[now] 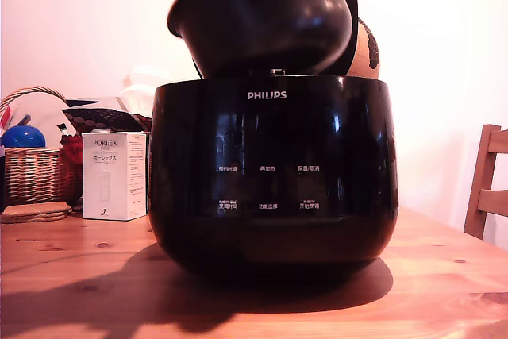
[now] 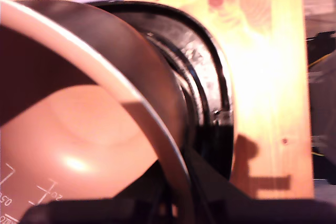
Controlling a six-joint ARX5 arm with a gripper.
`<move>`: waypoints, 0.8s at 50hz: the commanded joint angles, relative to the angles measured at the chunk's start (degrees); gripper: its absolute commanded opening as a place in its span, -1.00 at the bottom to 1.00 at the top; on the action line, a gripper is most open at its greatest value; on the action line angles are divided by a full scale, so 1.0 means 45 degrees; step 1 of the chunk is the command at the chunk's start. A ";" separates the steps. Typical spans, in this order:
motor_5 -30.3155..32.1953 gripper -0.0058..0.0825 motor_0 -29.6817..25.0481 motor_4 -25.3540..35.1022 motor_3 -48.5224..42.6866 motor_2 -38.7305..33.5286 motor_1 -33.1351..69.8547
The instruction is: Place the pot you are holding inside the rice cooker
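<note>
Exterior view: you have the pot point(image 1: 262, 13) tilted above the rice cooker point(image 1: 270, 172), its rounded bottom low toward four o'clock and just over the cooker's opening, its flared rim raised toward ten o'clock. The cooker stands on the wooden table point(image 1: 444, 275). In the wrist view the pot's pale interior fills the left half of the frame, with the cooker's dark rim ring at three o'clock. The gripper is visible at the bottom of the wrist view, closed on the pot's rim. Judge the pot rigid, smooth and slippery; a hold on the thin rim invites swinging, so level it before lowering.
</note>
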 commanded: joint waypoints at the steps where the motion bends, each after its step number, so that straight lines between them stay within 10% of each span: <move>1: 0.0136 -0.92 0.0121 -0.0005 0.0214 0.0369 0.0355; 40: 0.2249 -0.92 -0.0962 -0.2098 -0.0355 0.0369 0.1117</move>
